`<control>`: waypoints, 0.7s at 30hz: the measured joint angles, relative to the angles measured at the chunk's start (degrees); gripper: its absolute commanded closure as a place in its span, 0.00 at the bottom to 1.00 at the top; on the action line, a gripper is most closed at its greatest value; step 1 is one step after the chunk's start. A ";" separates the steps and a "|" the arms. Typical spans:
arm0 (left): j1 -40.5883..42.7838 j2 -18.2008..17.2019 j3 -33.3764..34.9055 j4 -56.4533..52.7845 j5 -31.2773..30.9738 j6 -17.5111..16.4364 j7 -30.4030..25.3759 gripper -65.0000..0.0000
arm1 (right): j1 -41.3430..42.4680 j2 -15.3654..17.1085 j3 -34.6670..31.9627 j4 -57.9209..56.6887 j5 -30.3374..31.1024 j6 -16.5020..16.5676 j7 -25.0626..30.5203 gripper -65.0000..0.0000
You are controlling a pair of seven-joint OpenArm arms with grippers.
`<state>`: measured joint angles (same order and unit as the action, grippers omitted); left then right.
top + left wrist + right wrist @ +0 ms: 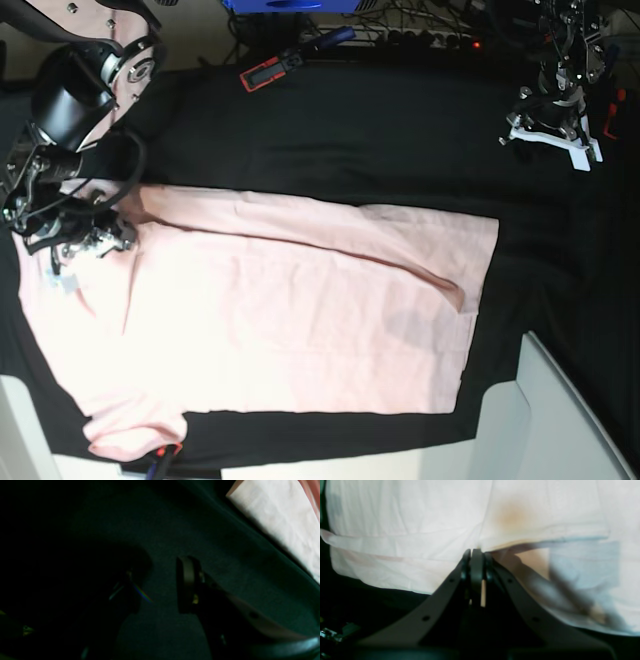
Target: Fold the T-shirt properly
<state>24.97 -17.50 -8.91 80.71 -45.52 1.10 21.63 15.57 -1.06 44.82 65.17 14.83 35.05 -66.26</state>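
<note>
Black cloth (330, 130) covers the whole work surface, and beyond its far edge lie a tangle of cables, a blue box (290, 5) and a small black-and-red tool (290, 62). White panels (560, 420) border the near edge of the table. Spread flat on the cloth, the T-shirt (290, 310) is pale pink and plain on the side showing, with one long diagonal crease running toward a puckered spot near its edge on the left arm's side; a sleeve sticks out at the near corner. In the right wrist view the fabric looks almost white, with a hemmed edge lying across it and a faint yellowish patch. The right gripper (477, 555) sits at the shirt's edge on its own side of the table, jaws pressed together on a fold of the fabric. The left gripper (160, 585) rests well away on bare cloth at the far corner, its jaws apart with nothing between them, and only a corner of the shirt shows in its camera.
</note>
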 measured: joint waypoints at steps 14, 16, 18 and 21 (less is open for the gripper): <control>0.15 0.17 0.00 0.00 -0.02 -0.02 -0.07 0.66 | 6.08 1.55 -15.91 -2.27 -0.11 -0.46 0.31 1.00; 0.31 0.26 0.00 0.00 0.00 -0.02 0.02 0.66 | 7.41 2.38 -17.53 -4.90 -0.02 -0.42 0.44 1.00; 0.59 0.20 0.00 0.00 -0.02 0.00 0.00 0.66 | 8.50 3.17 -18.93 -7.89 -0.13 -0.44 0.42 1.00; 0.76 0.24 0.00 0.00 0.00 -0.02 -0.02 0.66 | 8.79 3.87 -20.22 -9.53 -0.20 -0.44 1.03 1.00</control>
<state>25.74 -17.26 -8.91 80.71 -45.52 1.08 21.61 24.36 2.81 24.60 55.64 14.63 34.61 -65.23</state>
